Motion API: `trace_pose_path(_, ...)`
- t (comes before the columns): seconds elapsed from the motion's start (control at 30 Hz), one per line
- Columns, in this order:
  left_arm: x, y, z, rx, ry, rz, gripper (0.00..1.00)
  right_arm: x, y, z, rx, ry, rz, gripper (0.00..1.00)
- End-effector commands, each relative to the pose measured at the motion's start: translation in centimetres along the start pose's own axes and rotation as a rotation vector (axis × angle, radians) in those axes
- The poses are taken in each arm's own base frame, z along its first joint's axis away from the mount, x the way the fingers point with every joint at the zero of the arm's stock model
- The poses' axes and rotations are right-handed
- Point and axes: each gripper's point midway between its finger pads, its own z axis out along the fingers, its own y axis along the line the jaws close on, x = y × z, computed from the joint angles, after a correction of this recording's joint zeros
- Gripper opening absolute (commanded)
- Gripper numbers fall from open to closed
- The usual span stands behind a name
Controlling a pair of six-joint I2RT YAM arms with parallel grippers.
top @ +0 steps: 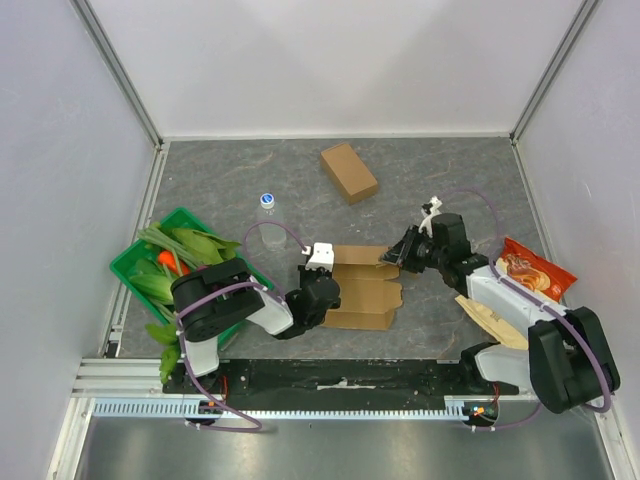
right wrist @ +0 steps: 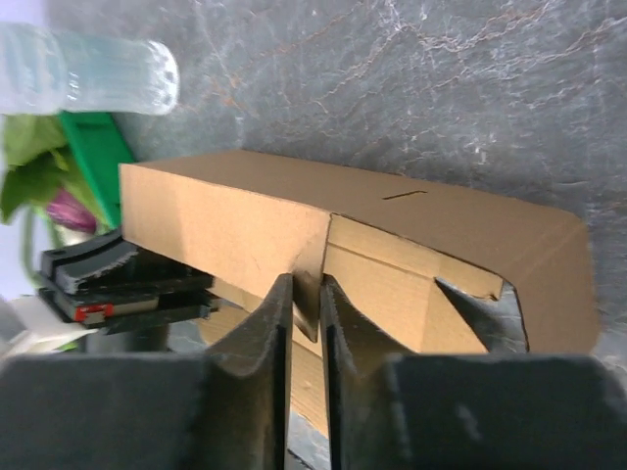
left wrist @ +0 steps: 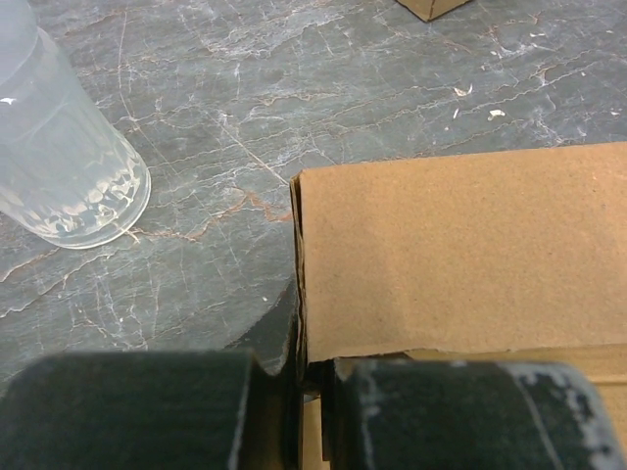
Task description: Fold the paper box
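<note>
Both arms are on the paper box [top: 365, 292], which sits half-formed in the middle of the table [top: 460, 180], close to the near edge, with one long wall standing along its far side. The left gripper [top: 327, 297] is at the box's left end. Its wrist view shows the two fingers [left wrist: 137, 411] pinched almost together, the upright cardboard edge running down into the slit between them. Over to the right gripper [top: 393, 256], at the far right corner: jaws nearly closed there too, a thin end flap clamped between the pads [right wrist: 263, 343] (only a sliver of gap shows beside the card). The wall's top edge runs straight from one gripper towards the other, and its right end bends round in a soft curve rather than a sharp crease.

Room to move? Behind the box a broad band of bare grey table runs up to a small closed carton [top: 349, 172], lying well apart near the back. A clear plastic bottle [top: 265, 225] sits off the box's far left corner, near but not touching. The green basket [top: 120, 268] of vegetables crowds the left arm's side. A red snack packet [top: 535, 270] and a flat brown paper piece [top: 490, 318] lie by the right arm, apart from the box.
</note>
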Motion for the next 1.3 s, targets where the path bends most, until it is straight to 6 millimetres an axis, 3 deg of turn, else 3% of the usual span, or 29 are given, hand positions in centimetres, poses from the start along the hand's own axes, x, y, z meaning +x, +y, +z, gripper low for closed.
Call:
trace_pose_path(0.0, -0.7, 0.2, -0.2, -0.019, 0.001, -0.026, 0.02, -1.8, 3.6, -1.0, -0.279, -0.109, 0.17, 0.13)
trace_pose_path(0.07, -0.6, 0.2, -0.2, -0.023, 0.005, -0.025, 0.02, -3.2, 3.7, -1.8, -0.34, -0.176, 0.197, 0.0)
trace_pose_path(0.1, -0.6, 0.2, -0.2, -0.023, 0.006, -0.036, 0.02, -2.4, 3.3, -1.7, -0.355, -0.151, 0.229, 0.0)
trace_pose_path(0.3, -0.8, 0.4, -0.5, -0.037, 0.025, -0.076, 0.02, -3.5, 3.1, -3.1, -0.461, -0.224, 0.204, 0.0)
trace_pose_path(0.37, -1.1, 0.4, -0.4, -0.051, 0.03, -0.092, 0.02, -3.2, 2.2, -3.0, -0.415, -0.195, 0.158, 0.43)
trace_pose_path(0.4, -0.2, 0.9, -0.7, -0.073, 0.068, -0.079, 0.02, -2.0, 1.0, -2.6, -0.304, -0.097, 0.158, 0.56)
trace_pose_path(0.43, -0.6, 0.8, -0.7, -0.081, 0.075, -0.098, 0.02, -2.3, -0.7, -2.5, -0.187, -0.123, 0.008, 0.67)
trace_pose_path(0.47, -1.0, 0.5, -0.6, -0.088, 0.084, -0.112, 0.02, -3.2, -0.9, -3.8, -0.112, -0.165, -0.072, 0.71)
trace_pose_path(0.5, -1.1, 0.4, -0.7, -0.102, 0.091, -0.157, 0.02, -2.8, -1.8, -5.1, -0.004, -0.124, -0.085, 0.72)
trace_pose_path(0.53, -0.8, 1.1, -1.0, -0.125, 0.119, -0.129, 0.02, -3.8, -3.5, -6.1, 0.133, -0.174, -0.165, 0.73)
trace_pose_path(0.6, -1.9, 0.8, -1.0, -0.144, 0.117, -0.187, 0.02, -4.0, -3.1, -8.6, 0.221, -0.161, -0.224, 0.73)
trace_pose_path(0.7, -3.7, 1.1, -1.4, -0.149, 0.125, -0.225, 0.02, -4.0, -1.3, -10.4, 0.241, -0.193, -0.31, 0.7)
trace_pose_path(0.8, -6.3, 1.0, -1.7, -0.124, 0.098, -0.275, 0.02, -3.6, 0.7, -10.6, 0.181, -0.208, -0.343, 0.65)
trace_pose_path(0.93, -9.1, 0.8, -2.0, -0.102, 0.066, -0.298, 0.02, -2.9, 2.2, -9.2, 0.115, -0.192, -0.363, 0.59)
trace_pose_path(1.13, -11.7, 1.2, -2.7, -0.08, 0.034, -0.339, 0.02, -4.7, 1.8, -9.1, 0.181, -0.262, -0.33, 0.3)
trace_pose_path(1.27, -12.6, 1.5, -3.0, -0.074, 0.021, -0.355, 0.02, -6.8, 1.8, -10.2, 0.238, -0.334, -0.353, 0.24)
